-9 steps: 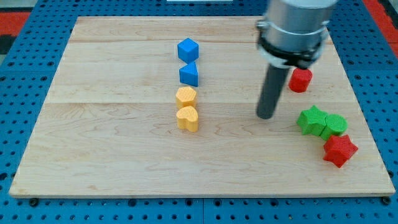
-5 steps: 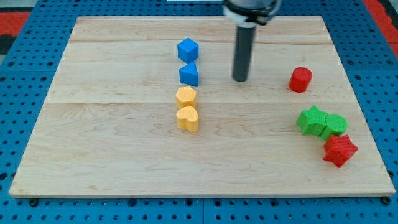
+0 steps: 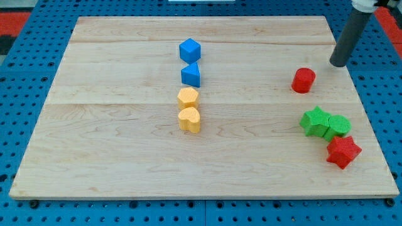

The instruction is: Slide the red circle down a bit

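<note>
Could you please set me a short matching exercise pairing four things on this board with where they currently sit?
Things:
1. red circle
2. red star
3. blue cube
4. my tip

Places:
A. top of the middle column of blocks
B. near the board's right edge, up and right of the red circle
C. below the green blocks
D. alone, above the green blocks

Pairs: 1-D, 2-C, 3-A, 4-B
</note>
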